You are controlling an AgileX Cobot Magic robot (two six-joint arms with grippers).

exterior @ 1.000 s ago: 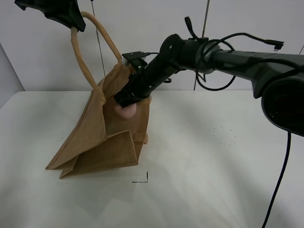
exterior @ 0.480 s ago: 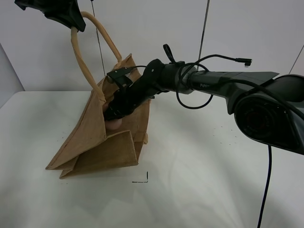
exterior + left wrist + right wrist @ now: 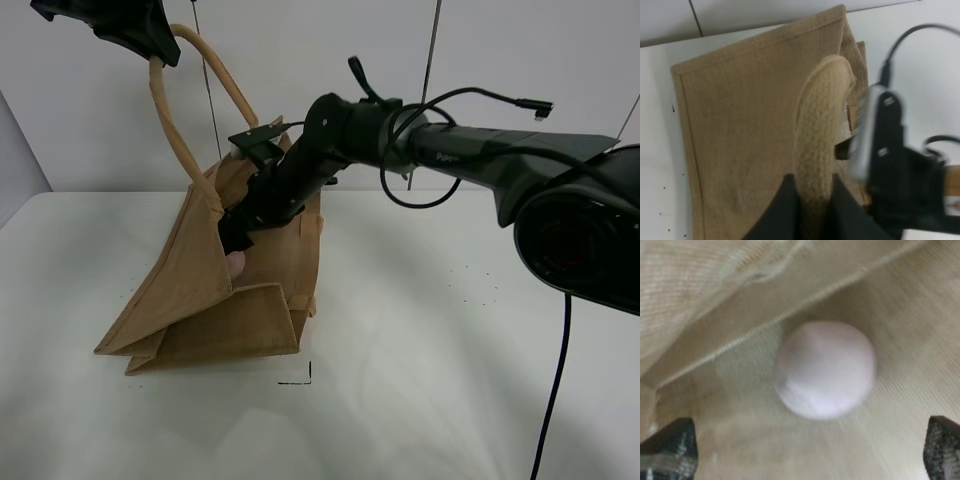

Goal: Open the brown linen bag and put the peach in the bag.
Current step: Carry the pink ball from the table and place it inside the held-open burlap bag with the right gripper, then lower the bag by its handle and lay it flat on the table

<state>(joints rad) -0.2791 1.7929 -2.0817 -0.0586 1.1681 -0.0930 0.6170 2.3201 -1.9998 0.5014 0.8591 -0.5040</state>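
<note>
The brown linen bag stands tilted on the white table, its mouth held open. My left gripper is shut on one looped handle and holds it high; the fingers pinch it from both sides. My right gripper reaches into the bag's mouth. In the right wrist view its jaws are wide apart, with one fingertip at each lower corner. The pink-mauve peach lies blurred against the bag's inner cloth, apart from both fingertips. A bit of the peach shows below the gripper.
The white table spreads to the right and front of the bag. A small black corner mark is in front of the bag. A grey wall stands behind. The right arm spans from the right edge to the bag.
My right gripper moved left and down into the bag's mouth with the peach, then opened. The peach is now free inside the bag. The left gripper has not moved.
</note>
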